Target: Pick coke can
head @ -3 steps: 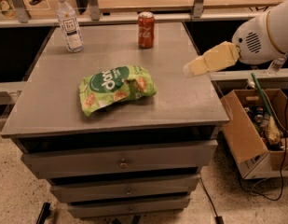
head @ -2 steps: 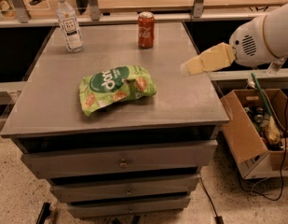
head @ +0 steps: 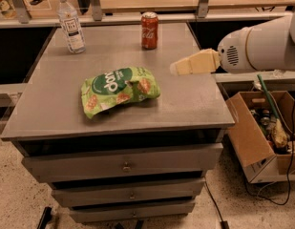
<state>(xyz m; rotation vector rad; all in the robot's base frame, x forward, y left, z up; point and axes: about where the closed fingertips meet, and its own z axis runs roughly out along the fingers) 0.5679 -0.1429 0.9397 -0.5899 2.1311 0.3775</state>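
The gray counter (head: 56, 113) takes up most of the view, a flat top over a stack of drawers (head: 123, 163). Its right edge runs just below the white arm (head: 261, 44), which reaches in from the right side at mid-height. On the floor to the right of the counter sits an open cardboard box (head: 242, 132) holding clutter.

A crumpled green snack bag (head: 119, 89) lies near the middle of the counter, a little toward the front. A clear bottle (head: 70, 23) with a white cap stands upright near the back left corner.

The coke can (head: 149, 30) stands upright near the back edge, right of centre and well apart from the bottle. Bare gray surface surrounds it on the left, front and right; behind it a rail runs close along the back edge.

The tan gripper (head: 178, 68) hovers over the right part of the counter, pointing left and slightly downward. The can lies to its left and farther back, apart from it, with only bare counter between them. The bag lies to the gripper's lower left, not touching it. The gripper holds nothing visible; whether it is clenched or released cannot be told.
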